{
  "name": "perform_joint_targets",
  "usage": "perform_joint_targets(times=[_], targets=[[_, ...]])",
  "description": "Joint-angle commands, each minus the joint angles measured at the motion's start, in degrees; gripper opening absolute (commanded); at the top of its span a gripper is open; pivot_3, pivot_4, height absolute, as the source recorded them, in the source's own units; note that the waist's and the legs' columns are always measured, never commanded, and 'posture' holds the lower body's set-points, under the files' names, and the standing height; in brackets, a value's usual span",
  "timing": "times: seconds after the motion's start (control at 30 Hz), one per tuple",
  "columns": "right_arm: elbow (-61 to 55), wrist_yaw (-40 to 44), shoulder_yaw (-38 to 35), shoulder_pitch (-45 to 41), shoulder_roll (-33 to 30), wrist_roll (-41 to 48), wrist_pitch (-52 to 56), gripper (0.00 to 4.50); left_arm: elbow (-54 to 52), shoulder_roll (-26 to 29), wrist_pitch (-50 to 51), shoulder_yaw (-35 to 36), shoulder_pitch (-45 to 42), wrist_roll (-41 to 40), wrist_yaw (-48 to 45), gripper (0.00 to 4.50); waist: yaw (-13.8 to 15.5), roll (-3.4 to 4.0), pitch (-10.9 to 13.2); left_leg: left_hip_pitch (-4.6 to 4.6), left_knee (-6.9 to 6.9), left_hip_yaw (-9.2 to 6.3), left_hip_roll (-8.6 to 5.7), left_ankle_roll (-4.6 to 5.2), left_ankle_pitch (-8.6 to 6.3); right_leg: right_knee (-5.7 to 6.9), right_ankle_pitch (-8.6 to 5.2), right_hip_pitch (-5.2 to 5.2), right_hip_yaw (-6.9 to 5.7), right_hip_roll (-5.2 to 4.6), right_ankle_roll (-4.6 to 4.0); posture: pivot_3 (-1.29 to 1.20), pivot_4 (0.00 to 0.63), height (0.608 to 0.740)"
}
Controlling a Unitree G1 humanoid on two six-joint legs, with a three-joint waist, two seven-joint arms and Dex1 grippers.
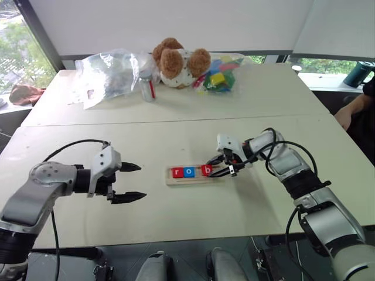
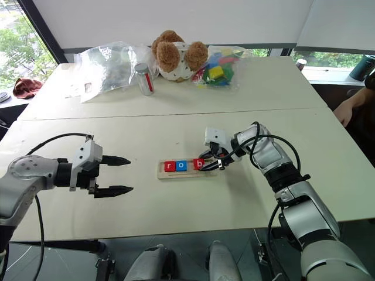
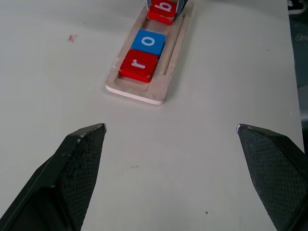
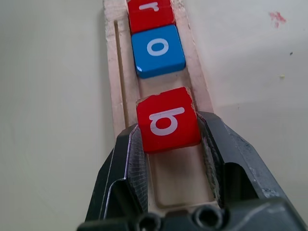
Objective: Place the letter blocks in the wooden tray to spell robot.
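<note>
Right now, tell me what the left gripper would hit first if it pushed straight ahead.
Probably the wooden tray: the open left gripper points at its near end, where the red r block lies. Bare table lies between.

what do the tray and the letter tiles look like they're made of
The wooden tray: pale unfinished-looking wood, matte with a faint grain. The letter tiles, such as the red b and blue o: smooth, glossy paint with light reflections; whether wood or plastic lies underneath is unclear.

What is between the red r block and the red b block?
The blue o block sits between the red r block and the red b block in the wooden tray, clear in the right wrist view.
</note>
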Motion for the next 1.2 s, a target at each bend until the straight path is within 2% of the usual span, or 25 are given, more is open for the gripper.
perform_joint_targets(times=[0.03,0.87,1.2], targets=[[-0.51,-0.38,-0.66,-1.78,0.97,0.10,-0.17,1.14,-1.55,-0.37,-0.94,0.80,1.05,-0.08,1.04,4.50,-0.08,0.00,0.00,0.01,0.00,0.00,0.00,0.01,0.00,0.01,0.00,0.00,0.00,0.01,0.00,0.00,0.150,0.740],[0.72,-1.95,-0.18,-2.07,6.32,-0.48,2.89,1.14,-0.86,-2.50,-3.88,-1.27,2.93,2.48,4.61,4.50,0.06,0.00,0.00,0.03,0.01,-0.01,0.02,0.00,0.00,0.05,0.00,0.01,-0.02,0.00,0.00,0.00,0.150,0.740],[1.66,-2.50,-0.48,-2.30,6.65,-0.27,3.29,1.14,-0.55,-2.62,-4.44,-2.21,3.02,3.19,4.53,4.50,0.04,0.00,0.00,0.03,0.01,-0.01,0.02,0.00,0.00,0.04,0.00,0.01,-0.01,0.00,0.00,0.00,0.150,0.740]])
